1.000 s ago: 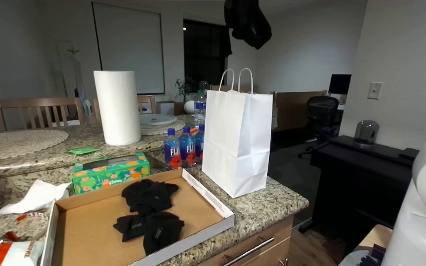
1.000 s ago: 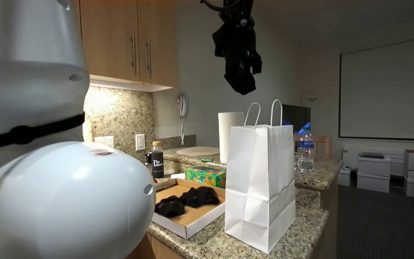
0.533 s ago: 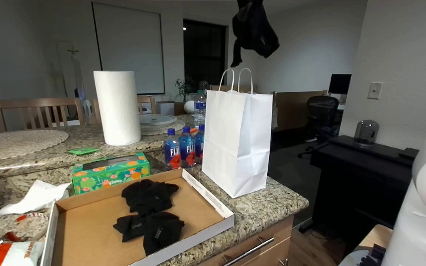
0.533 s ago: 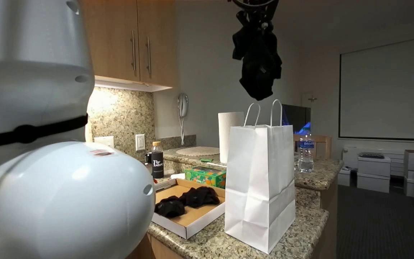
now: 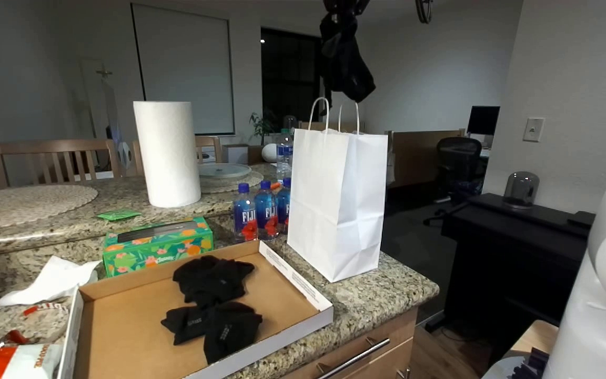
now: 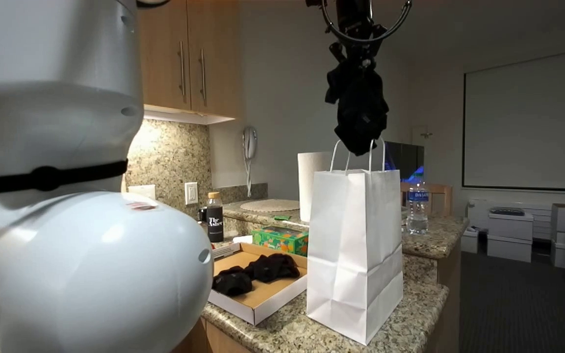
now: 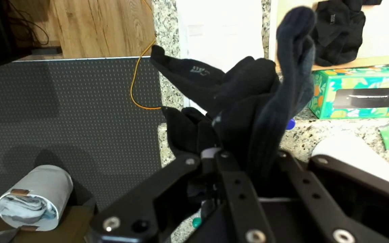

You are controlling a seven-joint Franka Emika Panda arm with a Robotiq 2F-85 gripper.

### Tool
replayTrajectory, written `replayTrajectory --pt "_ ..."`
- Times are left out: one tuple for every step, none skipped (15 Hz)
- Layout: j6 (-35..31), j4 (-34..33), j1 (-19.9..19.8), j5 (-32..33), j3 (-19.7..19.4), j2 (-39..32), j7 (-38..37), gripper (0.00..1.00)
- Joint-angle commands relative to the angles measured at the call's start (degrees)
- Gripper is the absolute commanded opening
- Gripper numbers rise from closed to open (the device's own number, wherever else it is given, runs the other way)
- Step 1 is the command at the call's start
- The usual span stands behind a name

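My gripper (image 7: 245,153) is shut on a bunch of black cloth pieces that look like socks (image 7: 248,84). Small grey lettering shows on one of them, and the fingertips are buried in the fabric. In both exterior views the bunch (image 6: 361,110) hangs right above the white paper bag (image 6: 351,245). Its lower end overlaps the bag's handles (image 5: 320,102); whether it touches them I cannot tell. Standing upright on the granite counter, the bag hides its own inside. More black socks (image 5: 213,279) lie in two clumps in a shallow cardboard tray (image 5: 124,326) beside the bag.
Behind the tray stand a green tissue box (image 5: 158,245) and several blue-capped water bottles (image 5: 245,213). A paper towel roll (image 5: 169,152) is on the raised ledge with another bottle (image 6: 418,206). The counter's corner (image 5: 424,284) lies close to the bag.
The gripper has come down with the socks still in it, nearer the bag's handles, and swung right in an exterior view. The bag's handles have tilted slightly. The tray's socks stay put.
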State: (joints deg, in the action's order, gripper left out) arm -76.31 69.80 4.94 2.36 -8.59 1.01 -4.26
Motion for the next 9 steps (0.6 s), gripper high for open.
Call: replayTrajectory --pt "-1.6 0.7 1.4 1.1 1.4 0.7 1.9 0.11" --pt "-1.8 0.9 1.7 1.1 1.7 0.7 1.9 0.11" --pt "-1.6 1.0 2.1 1.2 1.9 0.5 1.8 0.11" --pt "-1.4 1.1 2.3 1.3 2.1 0.4 1.8 0.11" --pt "-1.3 1.3 2.5 1.5 2.3 0.3 1.7 0.11" --pt "-1.3 1.4 2.6 1.5 2.4 0.2 1.7 0.11" --pt "-1.1 1.5 2.5 1.2 2.2 -0.3 1.7 0.11" --pt "-1.0 1.8 2.5 1.2 2.1 -0.5 1.7 0.11" --pt "-0.6 2.0 2.1 0.6 1.7 -1.2 1.6 0.11"
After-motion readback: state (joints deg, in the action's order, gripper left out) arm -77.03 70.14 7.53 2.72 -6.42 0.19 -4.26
